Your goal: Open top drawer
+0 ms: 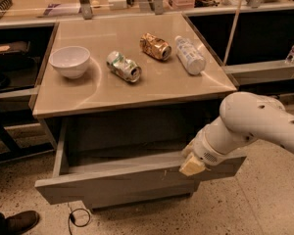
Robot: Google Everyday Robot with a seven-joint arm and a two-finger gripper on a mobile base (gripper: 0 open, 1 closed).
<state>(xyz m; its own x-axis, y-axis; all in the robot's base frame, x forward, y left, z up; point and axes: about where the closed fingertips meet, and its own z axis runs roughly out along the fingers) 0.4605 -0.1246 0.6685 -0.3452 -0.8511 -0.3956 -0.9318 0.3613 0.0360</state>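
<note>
resting at the upper lip of the top drawer [112, 186], right of the panel's centre, the gripper [192, 165] shows only a pale yellowish tip at the end of a white wrist; how far it stands open, and whether it has hold of the panel, cannot be told from this angle. the drawer stands pulled well out from under the tabletop, its wide grey front slanting toward the floor and its deep box interior dark and open to view. the drawer's cavity lies behind the gripper and the front face falls away below it. the white arm [257, 124] reaches in from the right, its rounded joint just below the corner of the beige tabletop [157, 89]. on that top sit a white bowl [69, 60] at left, a crushed green-and-silver can [123, 66] near it, a crumpled gold can [156, 46] farther back, and a clear plastic bottle [190, 55] lying on its side at right. a narrower grey drawer front [137, 198] shows just under the open one. a brown shoe [20, 221] and a loop of dark cable [76, 218] lie on the speckled floor at lower left.
</note>
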